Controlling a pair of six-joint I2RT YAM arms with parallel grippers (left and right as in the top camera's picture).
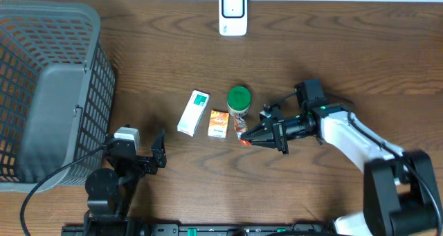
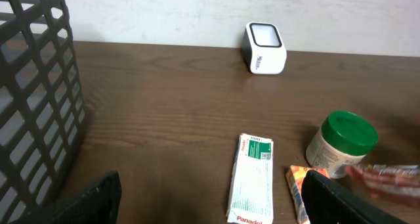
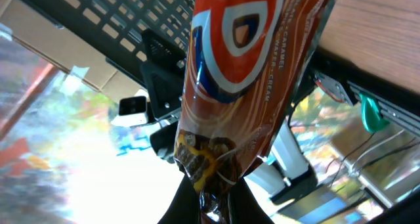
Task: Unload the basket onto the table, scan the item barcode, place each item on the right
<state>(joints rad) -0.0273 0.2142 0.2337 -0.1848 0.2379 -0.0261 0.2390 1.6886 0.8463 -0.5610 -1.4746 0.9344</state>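
Pinching the orange wrapper (image 3: 243, 86), right end effector (image 3: 209, 207) fingertips barely show.

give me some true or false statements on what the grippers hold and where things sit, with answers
1. The right gripper is shut on a snack wrapper. True.
2. The left gripper holds the white and green box. False: it is open and empty; the box lies on the table.
3. The scanner stands at the table's far edge. True.
4. The green-lidded jar is inside the basket. False: it stands on the table beside the small orange box.
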